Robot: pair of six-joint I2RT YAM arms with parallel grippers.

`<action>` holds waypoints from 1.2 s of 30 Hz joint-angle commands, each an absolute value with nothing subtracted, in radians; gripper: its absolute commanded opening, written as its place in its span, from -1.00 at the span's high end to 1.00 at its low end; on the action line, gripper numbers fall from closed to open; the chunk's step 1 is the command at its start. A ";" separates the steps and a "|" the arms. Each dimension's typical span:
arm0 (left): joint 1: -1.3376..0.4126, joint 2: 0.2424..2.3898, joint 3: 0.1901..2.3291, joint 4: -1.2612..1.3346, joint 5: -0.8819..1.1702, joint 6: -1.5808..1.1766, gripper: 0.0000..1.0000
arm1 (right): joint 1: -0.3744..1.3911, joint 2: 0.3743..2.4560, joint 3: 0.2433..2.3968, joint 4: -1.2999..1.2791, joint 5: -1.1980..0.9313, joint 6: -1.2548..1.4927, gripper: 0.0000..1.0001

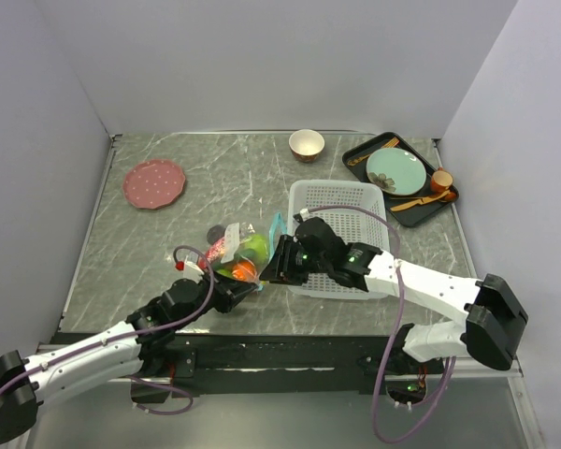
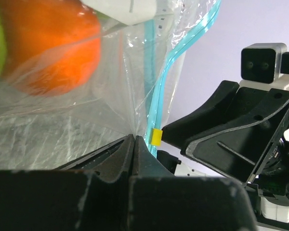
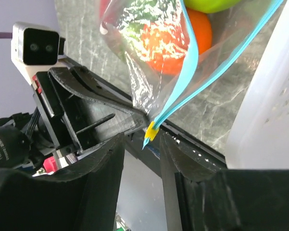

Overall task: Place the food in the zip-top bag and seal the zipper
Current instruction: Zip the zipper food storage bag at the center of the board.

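The clear zip-top bag (image 1: pixel 236 251) lies on the table left of the basket, holding food: an orange (image 2: pixel 53 43), a green apple (image 3: pixel 209 4) and other pieces. My left gripper (image 2: pixel 135 138) is shut on the bag's film at its near corner, right beside the teal zipper (image 2: pixel 167 67) and its yellow slider (image 2: pixel 156 137). Facing it, my right gripper (image 3: pixel 142 139) stands open with the yellow slider (image 3: pixel 151 130) at the zipper's end just in front of the gap between its fingertips, untouched. From above, both grippers meet at the bag's near right corner (image 1: pixel 262 276).
The white perforated basket (image 1: pixel 341 234) stands right behind my right gripper, close to its wrist. A pink plate (image 1: pixel 154 183) is at the back left, a small bowl (image 1: pixel 306 144) at the back, and a black tray (image 1: pixel 445 208) with a teal plate and cutlery at the back right.
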State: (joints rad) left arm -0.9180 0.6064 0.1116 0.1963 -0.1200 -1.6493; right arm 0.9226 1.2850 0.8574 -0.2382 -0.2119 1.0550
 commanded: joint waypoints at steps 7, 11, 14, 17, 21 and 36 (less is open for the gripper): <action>-0.920 0.606 0.167 0.224 -0.129 -1.606 0.98 | 0.934 1.299 0.862 -0.225 -0.204 1.068 0.19; -0.919 0.603 0.164 0.225 -0.127 -1.609 0.99 | 0.934 1.310 0.864 -0.212 -0.204 1.069 0.19; -0.920 0.610 0.161 0.233 -0.126 -1.609 0.99 | 0.934 1.327 0.870 -0.210 -0.207 1.069 0.20; -0.922 0.615 0.164 0.236 -0.123 -1.608 0.98 | 0.934 1.335 0.864 -0.193 -0.213 1.069 0.28; -0.922 0.611 0.163 0.236 -0.124 -1.609 0.99 | 0.933 1.341 0.862 -0.179 -0.216 1.068 0.45; -0.920 0.594 0.129 0.299 -0.115 -1.647 0.63 | 0.933 1.302 0.821 -0.146 -0.204 1.088 0.78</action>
